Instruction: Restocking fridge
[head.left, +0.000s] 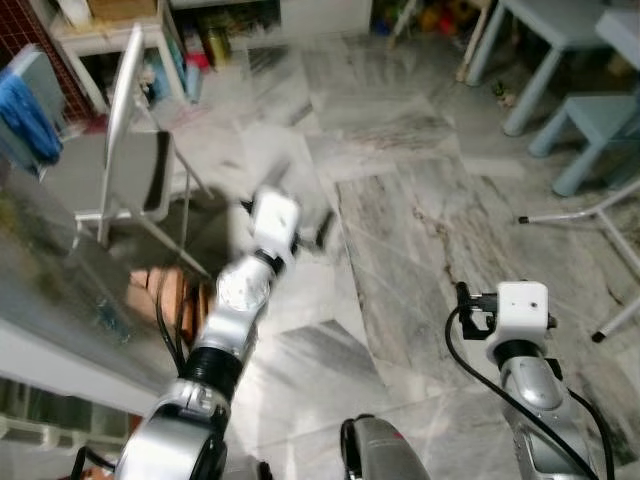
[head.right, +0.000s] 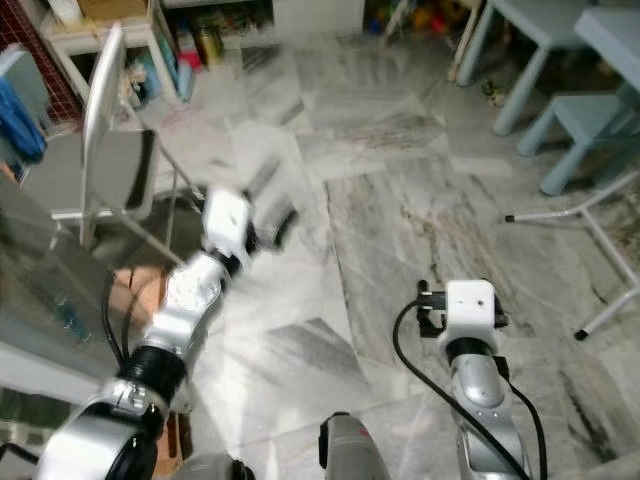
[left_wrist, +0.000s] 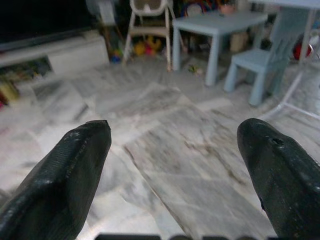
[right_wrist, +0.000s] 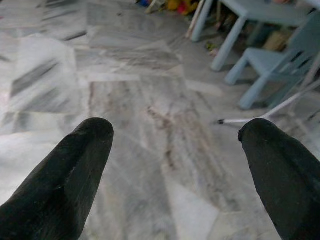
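Stretching ahead of the robot is a broad run of grey-veined marble floor (head.left: 400, 230), polished and bare through the middle, with long dark streaks across its slabs. Its open room is hemmed on the robot's left by a white folding chair (head.left: 125, 150) with a thin metal frame and a grey seat, and beside that by the pale edge (head.left: 60, 350) of the fridge that cuts across the near left corner. A blue cloth (head.left: 28, 115) hangs at the far left. On the right the floor ends at a light blue table (head.left: 545, 50) with round legs and a matching light blue chair (head.left: 590, 130), both smooth and plastic-looking; a slim white metal leg (head.left: 580, 212) lies slanted along the floor near them. At the far side a low white shelf unit (left_wrist: 65, 52) holds small coloured items too blurred to name.

Only part of the fridge, and no stock, can be made out in these pictures.

The left arm is raised and reaches forward over the floor, its silver wrist blurred; the left gripper (left_wrist: 172, 145) has its fingers (left_wrist: 65, 175) spread wide with nothing between them. The right arm is held lower, close to the body, with its white wrist block level. The right gripper (right_wrist: 175, 145) points out over the marble, and its matte black, rounded fingers (right_wrist: 65, 170) are likewise wide apart and hold nothing.
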